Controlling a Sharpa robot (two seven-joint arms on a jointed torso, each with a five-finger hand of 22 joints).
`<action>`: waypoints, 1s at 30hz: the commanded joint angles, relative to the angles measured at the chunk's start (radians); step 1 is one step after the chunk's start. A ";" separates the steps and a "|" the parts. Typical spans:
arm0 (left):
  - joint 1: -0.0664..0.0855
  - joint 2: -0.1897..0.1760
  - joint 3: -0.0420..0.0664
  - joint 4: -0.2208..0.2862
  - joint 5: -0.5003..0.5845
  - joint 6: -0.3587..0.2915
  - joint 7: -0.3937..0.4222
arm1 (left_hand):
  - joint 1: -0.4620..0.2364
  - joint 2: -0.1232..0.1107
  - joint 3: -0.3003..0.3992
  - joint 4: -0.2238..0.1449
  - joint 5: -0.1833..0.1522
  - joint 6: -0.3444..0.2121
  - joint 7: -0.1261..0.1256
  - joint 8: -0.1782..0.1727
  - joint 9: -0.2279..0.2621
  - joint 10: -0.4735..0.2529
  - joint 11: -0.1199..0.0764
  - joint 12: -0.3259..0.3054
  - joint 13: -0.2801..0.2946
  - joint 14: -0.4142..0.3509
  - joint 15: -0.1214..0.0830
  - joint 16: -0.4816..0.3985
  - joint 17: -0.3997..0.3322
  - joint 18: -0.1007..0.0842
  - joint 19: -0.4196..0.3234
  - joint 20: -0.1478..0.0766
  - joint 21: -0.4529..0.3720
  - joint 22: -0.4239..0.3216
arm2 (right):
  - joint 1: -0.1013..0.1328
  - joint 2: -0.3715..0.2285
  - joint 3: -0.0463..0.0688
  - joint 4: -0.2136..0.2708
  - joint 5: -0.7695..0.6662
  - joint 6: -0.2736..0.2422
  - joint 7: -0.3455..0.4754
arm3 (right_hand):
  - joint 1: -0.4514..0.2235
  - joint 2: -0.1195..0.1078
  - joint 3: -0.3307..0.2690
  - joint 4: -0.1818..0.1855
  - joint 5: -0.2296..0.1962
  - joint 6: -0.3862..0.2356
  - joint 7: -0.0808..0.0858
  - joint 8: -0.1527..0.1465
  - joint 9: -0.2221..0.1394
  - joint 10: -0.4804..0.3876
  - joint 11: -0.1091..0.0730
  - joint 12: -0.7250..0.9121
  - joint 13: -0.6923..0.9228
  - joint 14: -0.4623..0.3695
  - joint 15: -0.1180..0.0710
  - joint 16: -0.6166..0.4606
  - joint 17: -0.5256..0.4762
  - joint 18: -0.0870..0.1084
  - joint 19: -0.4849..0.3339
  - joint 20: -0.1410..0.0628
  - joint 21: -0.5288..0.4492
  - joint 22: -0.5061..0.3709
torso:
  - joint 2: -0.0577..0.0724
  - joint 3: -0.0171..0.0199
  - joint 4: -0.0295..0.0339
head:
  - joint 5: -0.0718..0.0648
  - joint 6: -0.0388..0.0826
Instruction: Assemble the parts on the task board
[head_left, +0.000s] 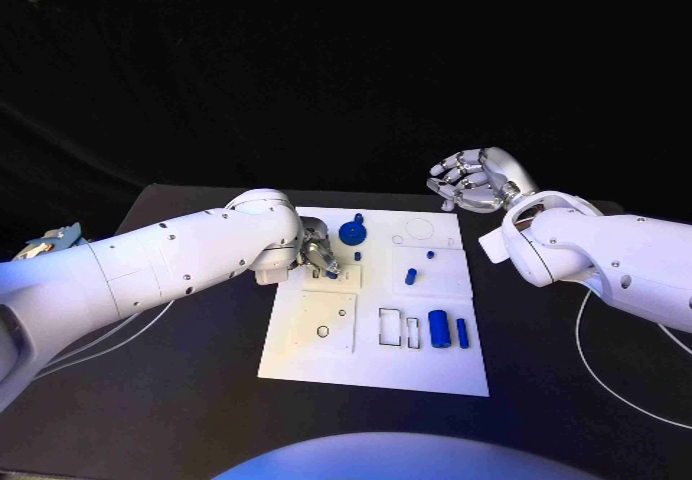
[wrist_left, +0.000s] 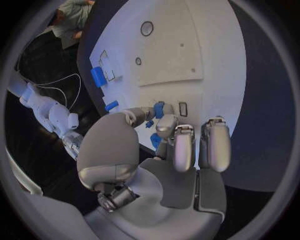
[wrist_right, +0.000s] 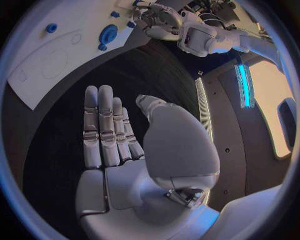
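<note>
The white task board (head_left: 310, 362) lies in the middle of the black table. My left hand (head_left: 320, 250) hovers low over the board's far left part. There its thumb and a finger pinch a small blue part (wrist_left: 159, 109) beside a small rectangular slot (wrist_left: 183, 108). A round blue disc (head_left: 355, 236) lies just right of that hand, with a small blue piece (head_left: 359, 218) behind it. Two short blue pegs (head_left: 411, 276) stand mid-board. A thick blue cylinder (head_left: 438, 328) and a thinner one (head_left: 462, 333) lie at the right. My right hand (head_left: 473, 180) is raised beyond the board's far right corner, fingers partly curled, holding nothing.
Outlined recesses (head_left: 394, 327) mark the board next to the cylinders, and a square plate with small holes (head_left: 326, 322) sits on its left half. White cables (head_left: 591, 340) trail over the table to the right of the board and under my left arm.
</note>
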 joint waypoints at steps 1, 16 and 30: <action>-0.001 0.005 -0.002 -0.001 0.019 0.023 0.002 | -0.009 -0.001 0.026 -0.029 -0.006 0.021 -0.025 -0.004 -0.002 0.005 -0.005 0.006 0.000 0.087 -0.007 0.001 0.207 -0.009 0.003 -0.007 0.002 0.031 | 0.000 0.000 0.000 0.002 -0.002 0.009 0.004 | -0.007 -0.001 -0.005 0.001 0.003 -0.009 0.005 0.006 -0.001 -0.004 0.004 -0.003 -0.001 0.002 0.003 -0.003 0.002 0.011 0.003 0.004 -0.003 -0.001 | 0.000 -0.0001 0.0003 | -0.001 0.000; -0.001 0.012 -0.004 -0.009 0.025 0.025 0.000 | -0.035 -0.008 -0.024 0.014 -0.008 0.033 -0.027 -0.008 -0.006 0.006 -0.006 0.011 0.004 0.087 -0.008 0.002 0.209 -0.010 0.005 -0.009 0.001 0.032 | 0.000 -0.001 0.000 0.004 -0.002 0.009 0.004 | -0.010 0.000 -0.006 0.003 0.003 -0.009 0.005 0.007 -0.001 -0.003 0.004 -0.003 -0.003 0.003 0.004 -0.005 0.003 0.011 0.003 0.004 -0.005 -0.003 | 0.001 0.0003 0.0003 | -0.004 -0.002; -0.001 0.014 -0.005 -0.015 0.027 0.024 -0.005 | -0.056 -0.005 -0.138 0.082 -0.012 0.046 -0.027 -0.013 -0.009 0.007 -0.006 0.017 0.008 0.088 -0.008 0.003 0.210 -0.011 0.008 -0.010 0.001 0.036 | 0.001 -0.003 0.000 0.005 -0.002 0.012 0.003 | -0.012 0.000 -0.007 0.004 0.002 -0.009 0.005 0.008 -0.001 -0.003 0.004 -0.002 -0.003 0.003 0.004 -0.006 0.003 0.011 0.004 0.004 -0.005 -0.004 | 0.001 0.0004 0.0005 | -0.006 -0.005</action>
